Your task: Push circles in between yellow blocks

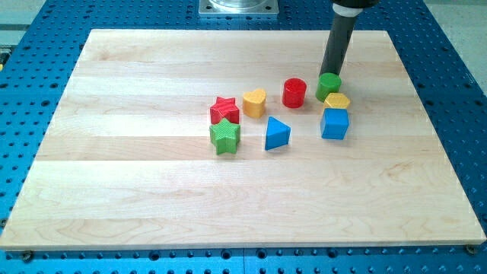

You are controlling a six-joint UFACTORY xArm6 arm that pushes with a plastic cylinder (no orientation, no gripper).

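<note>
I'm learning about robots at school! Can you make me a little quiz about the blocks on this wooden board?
1. True or false: my tip is right behind the green round block, on its top side in the view.
2. Which block sits between the yellow heart block and the yellow flat block? A) red round block B) blue cube C) green star block
3. Fill in: the red star block lies just above the green ____ block.

Key: 1 true; 2 A; 3 star.

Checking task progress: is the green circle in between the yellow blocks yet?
Not yet: green circle sits above the yellow hexagon, right of the red circle.
</note>
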